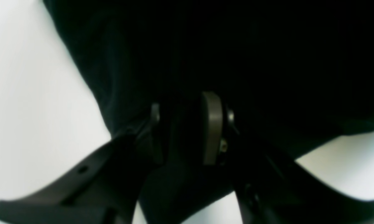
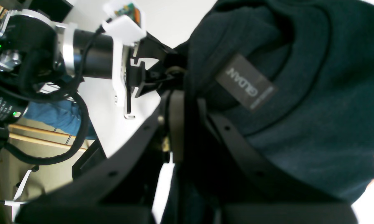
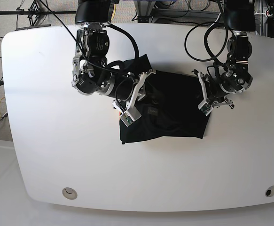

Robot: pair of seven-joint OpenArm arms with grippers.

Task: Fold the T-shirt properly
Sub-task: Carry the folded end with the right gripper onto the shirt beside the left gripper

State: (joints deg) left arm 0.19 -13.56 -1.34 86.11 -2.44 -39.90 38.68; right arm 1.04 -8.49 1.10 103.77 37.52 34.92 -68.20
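Our right gripper (image 2: 187, 102) pinches the T-shirt (image 2: 299, 102) by its neck; our left gripper (image 1: 187, 124) is part open over its other side.

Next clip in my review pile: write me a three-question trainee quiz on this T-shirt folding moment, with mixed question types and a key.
1. True or false: the T-shirt hangs over the edge of the white table.
2. Multiple choice: in the right wrist view, the neck label is
A. out of sight
B. visible inside the collar
C. lying on the table
3. Fill in: the jaws of the right gripper are closed on ____.

Key:
1. False; it is wholly over the tabletop, between the two arms.
2. B
3. Black cloth of the T-shirt, near the collar.
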